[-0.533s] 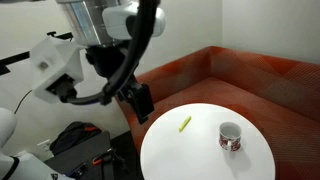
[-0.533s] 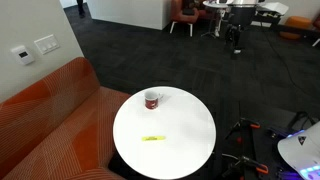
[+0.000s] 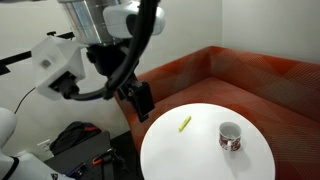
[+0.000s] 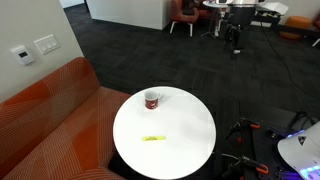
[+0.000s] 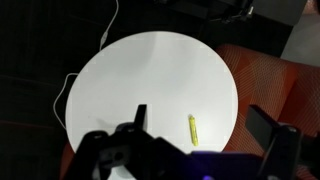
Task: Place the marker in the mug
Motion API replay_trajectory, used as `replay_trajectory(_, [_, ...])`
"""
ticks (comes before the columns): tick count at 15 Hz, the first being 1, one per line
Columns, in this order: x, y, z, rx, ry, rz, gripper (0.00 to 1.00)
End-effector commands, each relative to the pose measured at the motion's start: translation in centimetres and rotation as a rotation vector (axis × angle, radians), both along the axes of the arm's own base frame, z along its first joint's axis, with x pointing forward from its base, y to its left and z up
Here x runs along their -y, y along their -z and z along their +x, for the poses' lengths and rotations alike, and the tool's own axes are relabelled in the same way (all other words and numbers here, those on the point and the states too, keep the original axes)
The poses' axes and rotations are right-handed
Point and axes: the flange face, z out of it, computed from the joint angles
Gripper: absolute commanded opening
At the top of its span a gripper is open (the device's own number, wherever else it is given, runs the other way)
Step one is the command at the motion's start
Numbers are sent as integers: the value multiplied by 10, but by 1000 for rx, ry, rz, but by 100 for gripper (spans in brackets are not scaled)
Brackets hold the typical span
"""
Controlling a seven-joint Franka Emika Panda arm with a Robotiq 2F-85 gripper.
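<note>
Wrist view, nearest first. Gripper (image 5: 198, 112): two dark fingers standing wide apart, nothing between them. In an exterior view the gripper (image 3: 140, 100) hangs off the table, outside the edge on the arm's side and raised above the top

Marker (image 5: 192, 126): short, thin yellow-green stick, lying flat and alone between the table's middle and that same edge. Judged light, rigid, smooth plastic, apt to roll. Best pinched across the barrel at mid-length, jaws square to its long axis

Table (image 5: 150, 70): round, white, matt, flat top

Mug (image 3: 230, 136): small, white glazed ceramic with dark red marks, upright, mouth open, toward the opposite edge and well apart from the marker. Judged brittle, and likely to tip if knocked

Sofa (image 3: 240, 70): orange-red woven upholstery, curving round the table's far edge
</note>
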Motion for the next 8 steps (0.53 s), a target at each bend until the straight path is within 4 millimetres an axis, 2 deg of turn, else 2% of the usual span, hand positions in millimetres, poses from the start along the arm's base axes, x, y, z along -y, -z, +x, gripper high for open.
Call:
replay_trajectory(1, [-24,-5,8,71,-29,-5,100])
replay_trajectory(5, [-75,-2,28,134,-102,-68,100])
replay_trajectory(8, [-122,11,45,168,-149,-101,100])
